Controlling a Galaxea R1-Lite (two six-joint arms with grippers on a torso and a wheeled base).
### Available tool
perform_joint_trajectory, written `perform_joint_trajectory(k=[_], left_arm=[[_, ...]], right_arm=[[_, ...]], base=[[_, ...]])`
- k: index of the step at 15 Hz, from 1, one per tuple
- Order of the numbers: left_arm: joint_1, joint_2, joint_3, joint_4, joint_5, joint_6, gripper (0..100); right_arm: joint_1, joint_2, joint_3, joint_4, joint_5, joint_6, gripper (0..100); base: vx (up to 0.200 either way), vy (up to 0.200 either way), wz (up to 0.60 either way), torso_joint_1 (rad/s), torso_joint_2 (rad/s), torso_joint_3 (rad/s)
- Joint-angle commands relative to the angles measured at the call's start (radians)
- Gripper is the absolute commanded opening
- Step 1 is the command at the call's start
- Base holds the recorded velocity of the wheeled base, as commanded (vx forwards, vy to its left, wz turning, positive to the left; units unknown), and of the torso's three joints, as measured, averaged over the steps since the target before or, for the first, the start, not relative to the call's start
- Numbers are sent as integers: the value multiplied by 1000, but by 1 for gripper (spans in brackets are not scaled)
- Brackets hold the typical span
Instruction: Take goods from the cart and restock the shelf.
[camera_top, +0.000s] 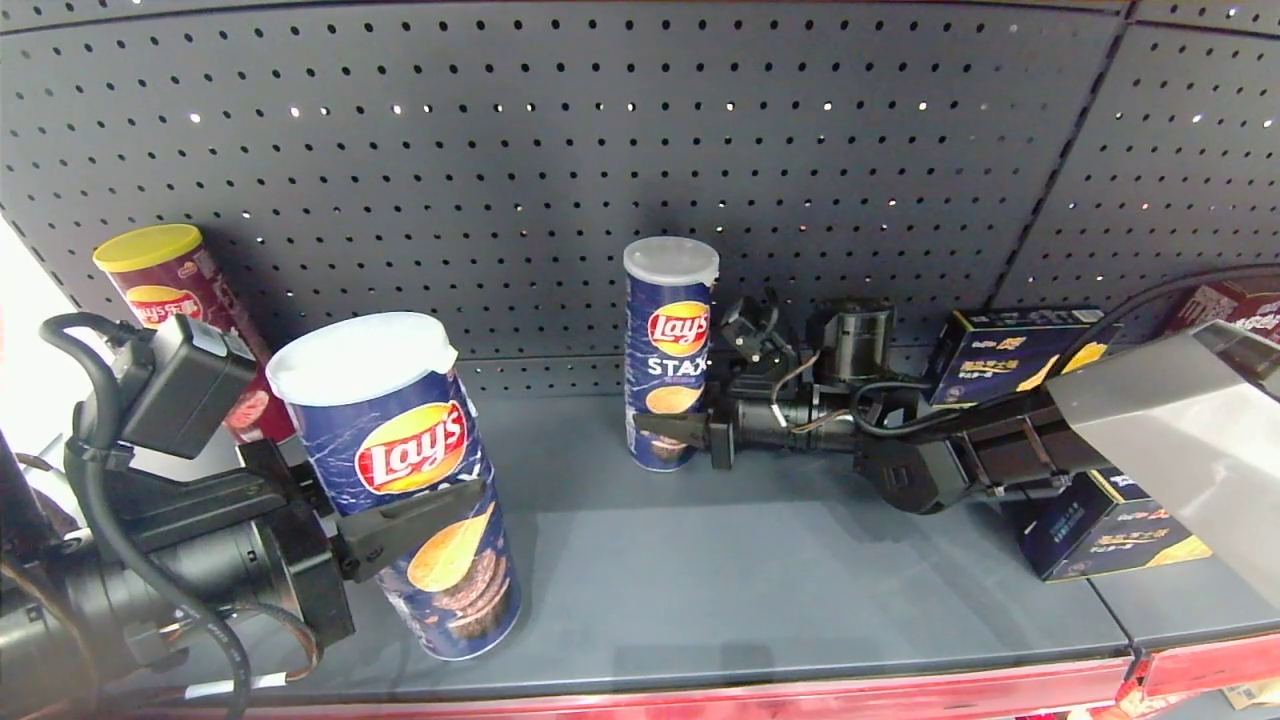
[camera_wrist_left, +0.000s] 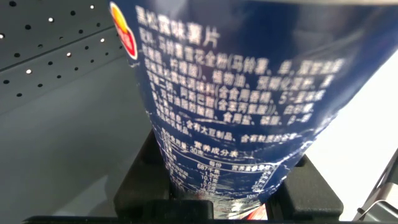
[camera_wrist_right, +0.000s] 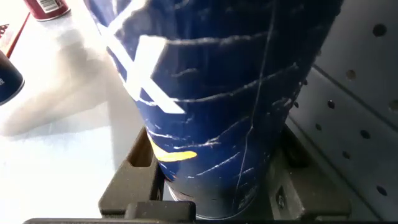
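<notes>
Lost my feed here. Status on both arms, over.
Left gripper shut on front blue can, tilted. Right gripper shut on rear blue can, upright. Red can behind front can.

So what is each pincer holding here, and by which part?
Left pincer: near blue cardboard crisp tube, mid-body. Right pincer: far blue crisp tube, lower body.

Slightly tilted front blue can, upright rear blue can on shelf
</notes>
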Motion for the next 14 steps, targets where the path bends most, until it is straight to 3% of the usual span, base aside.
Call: perform_joint_trajectory(k=[1,8,14], left_arm=[[2,0,0,0,0,0,0],[2,-2,1,1,3,-1,0],[17,1,-3,1,1,-6,0]], right_arm=[[0,-10,10,0,-1,0,0],[16,-178,169,-6,-56,-2,0],[97,-287,499,-221,-178,-11,0]], base=[[0,0,0,0,0,0],[0,0,0,0,0,0],[0,0,0,0,0,0]])
